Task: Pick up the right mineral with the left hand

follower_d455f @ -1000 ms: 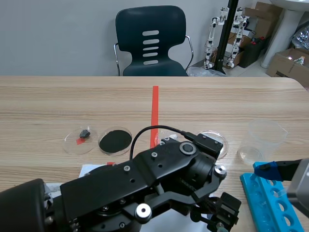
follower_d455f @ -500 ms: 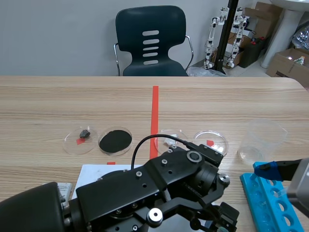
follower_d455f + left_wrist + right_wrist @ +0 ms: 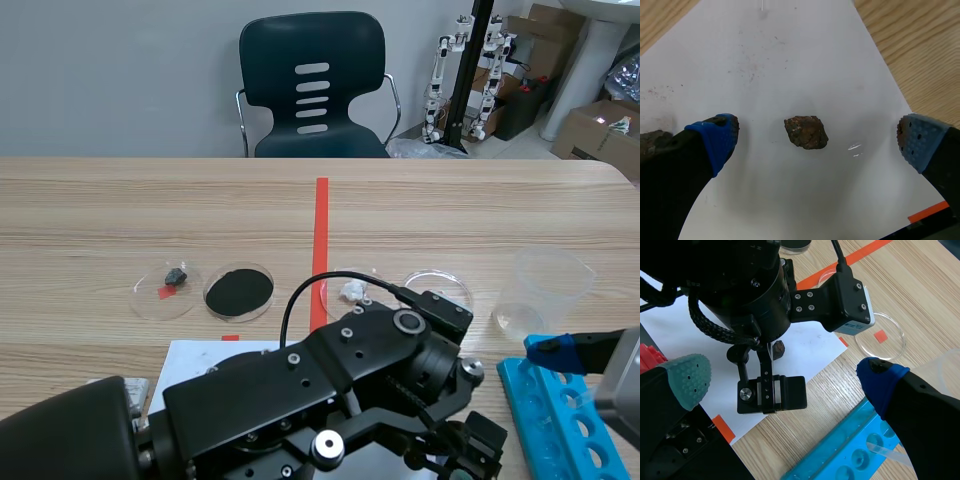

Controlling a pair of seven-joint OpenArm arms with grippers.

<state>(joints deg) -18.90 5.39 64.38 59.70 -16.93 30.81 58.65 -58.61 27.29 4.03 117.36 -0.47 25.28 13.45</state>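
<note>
While the left claw point(image 3: 817, 142), low at the centre of the scene frame, stands wide apart astride the small brown rock point(image 3: 806, 132) on white paper point(image 3: 805, 60), an uneven closing may roll the lumpy rock aside or disturb the second rock point(image 3: 647, 142) beside one finger.

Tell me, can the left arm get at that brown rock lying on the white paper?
Probably yes. The left gripper is open, with the rock lying between its fingers, and a second rock lies on the white paper beside one finger.
</note>
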